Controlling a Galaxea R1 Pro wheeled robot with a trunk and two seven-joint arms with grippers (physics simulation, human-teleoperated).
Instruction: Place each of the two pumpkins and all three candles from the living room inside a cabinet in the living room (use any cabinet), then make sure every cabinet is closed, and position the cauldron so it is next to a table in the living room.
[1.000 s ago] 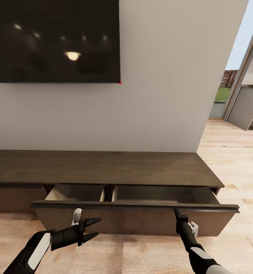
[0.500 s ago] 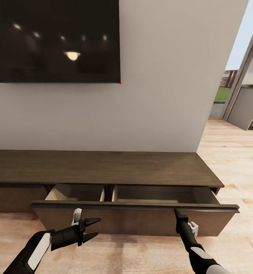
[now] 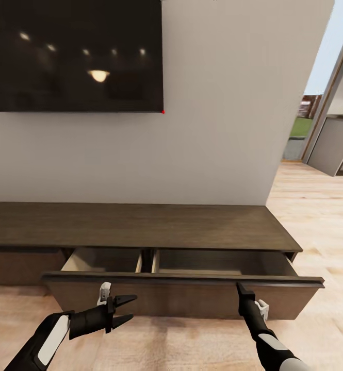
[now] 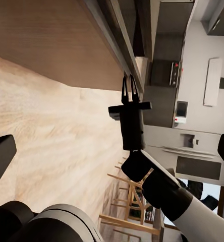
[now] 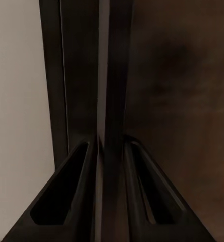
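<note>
The long dark-brown cabinet (image 3: 140, 226) stands against the wall with its wide drawer front (image 3: 181, 300) pulled out, pale beige insides showing behind it. My right gripper (image 3: 239, 286) is shut on the top edge of that drawer front; in the right wrist view its fingers (image 5: 79, 191) straddle the dark lip (image 5: 114, 75). The left wrist view shows the same right gripper (image 4: 128, 86) pinching the edge. My left gripper (image 3: 132, 307) hangs open and empty in front of the drawer front, left of centre. The pumpkins, candles and cauldron are out of view.
A large black TV (image 3: 73, 54) hangs on the wall above the cabinet. Light wood floor (image 3: 315, 206) runs right to an opening onto a kitchen (image 3: 336, 144). Wooden chairs (image 4: 132, 201) and grey appliances (image 4: 192, 146) appear in the left wrist view.
</note>
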